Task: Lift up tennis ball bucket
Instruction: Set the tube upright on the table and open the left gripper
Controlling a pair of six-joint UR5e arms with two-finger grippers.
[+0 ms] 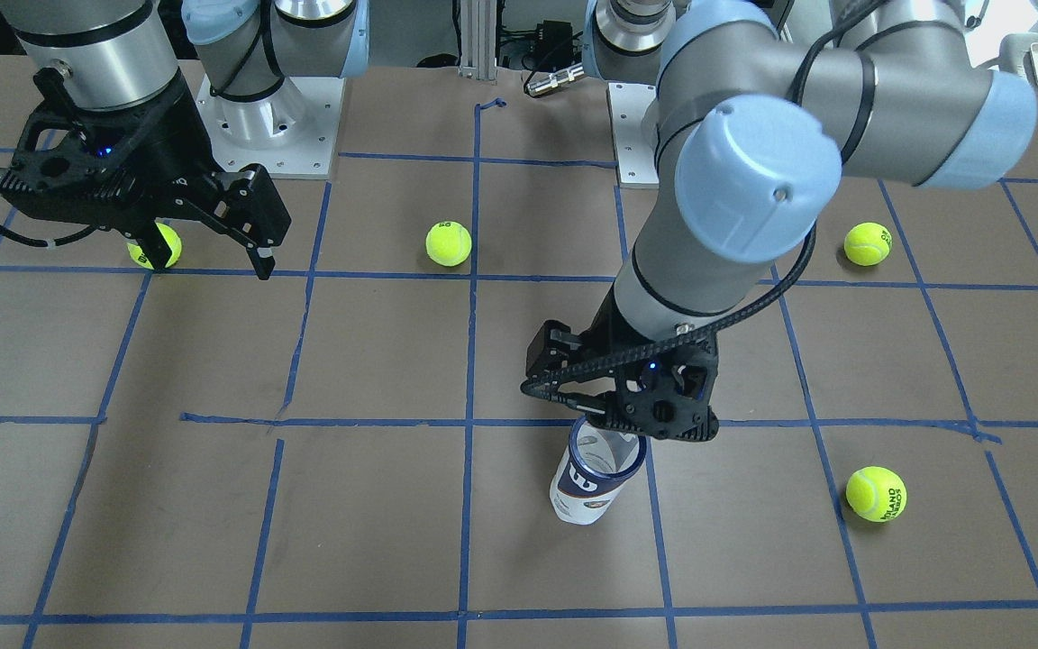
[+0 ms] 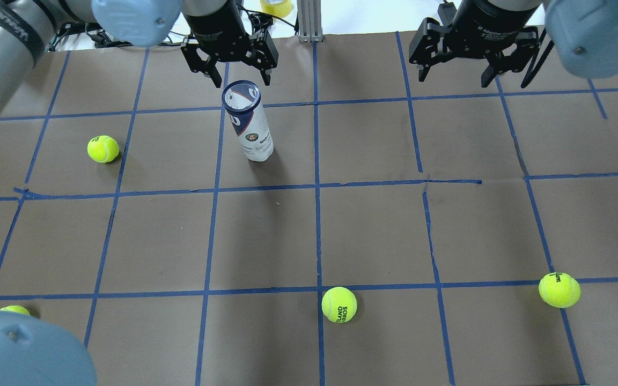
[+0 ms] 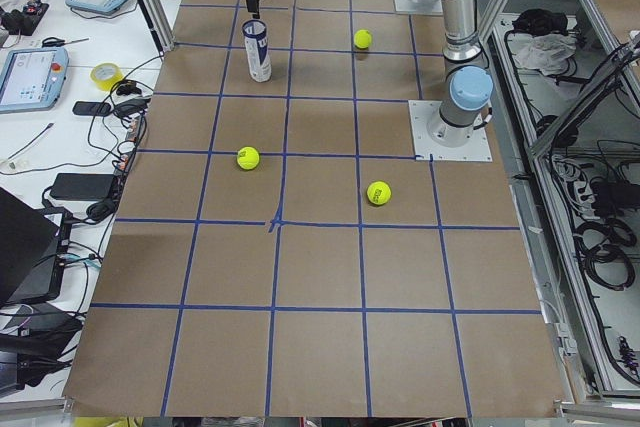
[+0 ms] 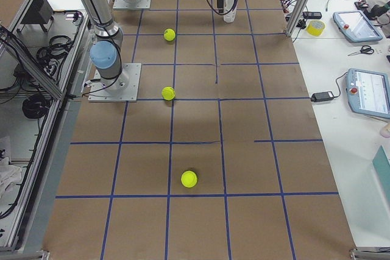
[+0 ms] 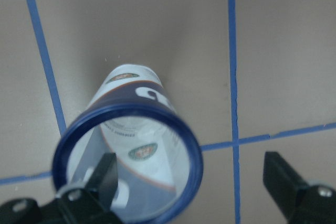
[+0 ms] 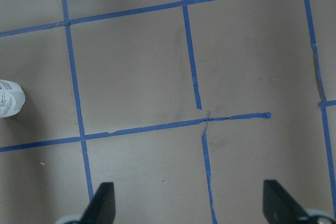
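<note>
Overhead exterior, tennis ball bucket (image 2: 250,128) upright, empty, left tool (image 2: 241,80) above

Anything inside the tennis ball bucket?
No balls visible in the tennis ball bucket; only its label shows through the clear wall. One of the left gripper fingers covers part of the rim.

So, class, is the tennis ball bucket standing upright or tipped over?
Upright: the tennis ball bucket stands on its base, dark blue rim uppermost.

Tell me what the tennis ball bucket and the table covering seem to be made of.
The tennis ball bucket: probably clear, glossy plastic, its upper wall looking see-through, with a printed white-and-navy label. The table covering: likely matte brown paper, judging by its creases, gridded with blue tape.
</note>
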